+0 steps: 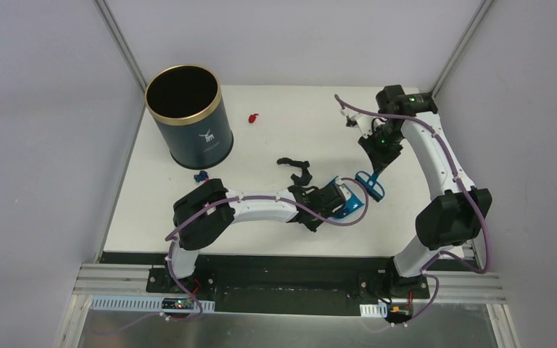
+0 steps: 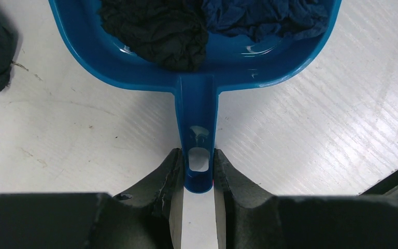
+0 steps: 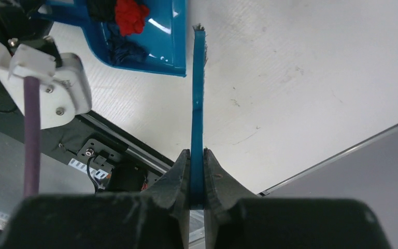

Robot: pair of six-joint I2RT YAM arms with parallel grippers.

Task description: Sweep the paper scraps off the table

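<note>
My left gripper (image 2: 199, 168) is shut on the handle of the blue dustpan (image 2: 109, 59), which rests on the white table (image 2: 316, 129). The pan holds a black scrap (image 2: 155, 28), a dark blue scrap (image 2: 261, 15) and, in the right wrist view, a red scrap (image 3: 131, 14). My right gripper (image 3: 197, 158) is shut on the blue hand brush (image 3: 198, 93), held just right of the dustpan (image 1: 354, 205). Loose scraps lie on the table (image 1: 406, 232): a red one (image 1: 253, 117), black ones (image 1: 299, 168) and a blue one (image 1: 201, 175).
The dark navy gold-rimmed bin (image 1: 188, 119) stands at the back left. Grey walls enclose the table on three sides. A black rail (image 1: 261, 261) runs along the front edge, by the arm bases.
</note>
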